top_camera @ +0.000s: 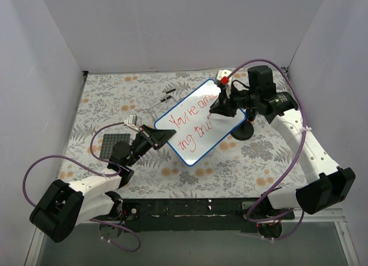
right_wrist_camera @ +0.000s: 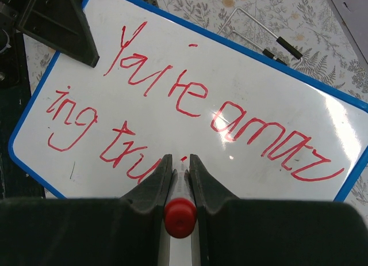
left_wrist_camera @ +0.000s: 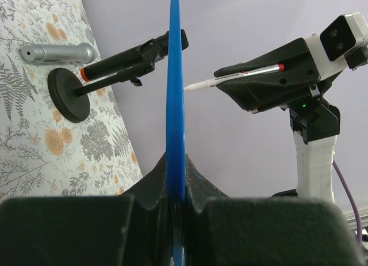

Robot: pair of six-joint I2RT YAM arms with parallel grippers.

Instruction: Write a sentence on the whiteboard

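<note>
The whiteboard (top_camera: pixel 223 129), white with a blue rim, is held tilted above the table. My left gripper (top_camera: pixel 158 136) is shut on its left corner; in the left wrist view the rim (left_wrist_camera: pixel 175 76) runs edge-on between the jaws of that gripper (left_wrist_camera: pixel 176 162). The sentence (right_wrist_camera: pixel 190 99) in red reads "You're amaz" over "ing tru" and also shows in the top view (top_camera: pixel 195 119). My right gripper (right_wrist_camera: pixel 180 162) is shut on a red-capped marker (right_wrist_camera: pixel 180 216). The marker's tip (left_wrist_camera: pixel 192 86) touches the board just after "tru".
A black round stand (left_wrist_camera: pixel 69 95) carrying a thick black cylinder lies beyond the board, next to a silver cylinder (left_wrist_camera: pixel 54 52). A dark grey studded plate (top_camera: pixel 112 146) lies at the left. A metal wire stand (top_camera: pixel 164 102) sits behind the board. White walls enclose the table.
</note>
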